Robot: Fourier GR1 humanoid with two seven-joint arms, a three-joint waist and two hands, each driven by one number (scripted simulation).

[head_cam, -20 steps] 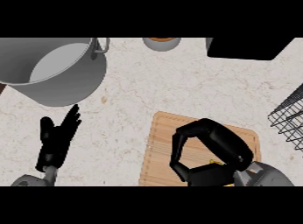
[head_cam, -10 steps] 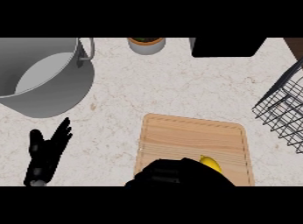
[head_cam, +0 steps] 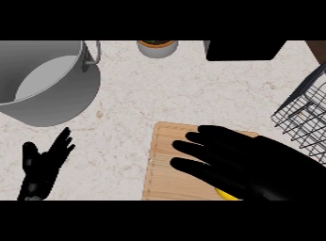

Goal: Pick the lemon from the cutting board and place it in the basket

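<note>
My right hand (head_cam: 263, 164) is hovering low over the cutting board (head_cam: 158, 179), fingers stretched out and gripping nothing, while only a yellow sliver of the lemon (head_cam: 225, 194) is peeking out beneath its lower edge, on the board. My left hand (head_cam: 44, 162) is resting open, fingers up, at the worktop's (head_cam: 166, 89) lower left, and the wire basket (head_cam: 308, 117) is standing just right of the board.

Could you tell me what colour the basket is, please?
The basket is black wire; head view.
</note>
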